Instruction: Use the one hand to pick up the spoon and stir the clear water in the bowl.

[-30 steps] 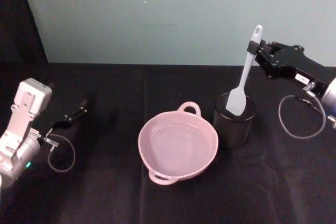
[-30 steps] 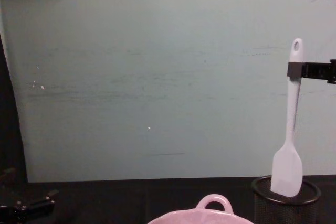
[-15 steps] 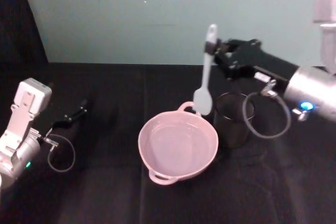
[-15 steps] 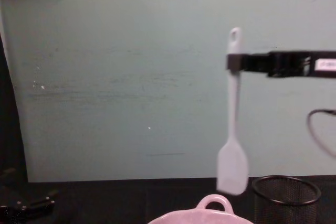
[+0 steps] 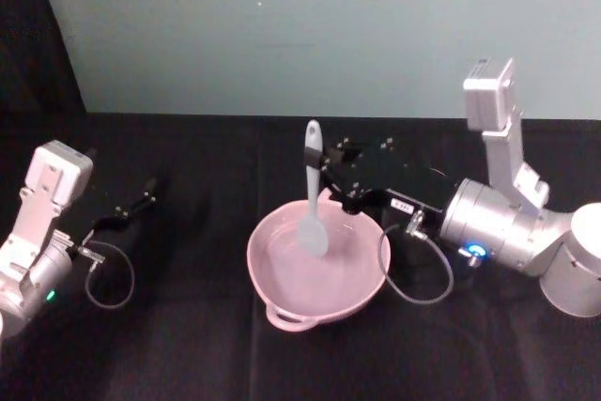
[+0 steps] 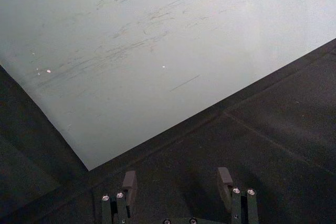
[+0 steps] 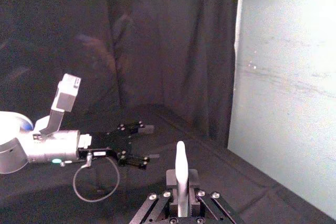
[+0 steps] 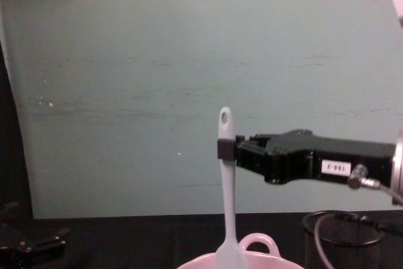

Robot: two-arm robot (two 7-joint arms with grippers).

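Black cloth covered the table (image 5: 188,345) in front of a pale green wall (image 5: 282,25). From where I stood, the right hand (image 5: 321,172) was clamped on the upper handle of the long white plastic spoon (image 5: 312,196), just under its hanging hole. It held the spoon upright, so the broad flat blade hung straight below the hand, inside the rim of the wide pale pink bowl (image 5: 282,279) of clear water. So high a grip looked chosen to keep the black jaws dry. Whether the blade reached the water I could not tell. Beneath the hand's wrist end stood the black wire-mesh cup (image 8: 370,244), near the bowl, so sweeps toward that side had little room. Ahead of the fingertips the bowl offered open water up to its rim. Well beyond that, the left hand (image 5: 146,194) lay low over the cloth, fingers spread and empty.
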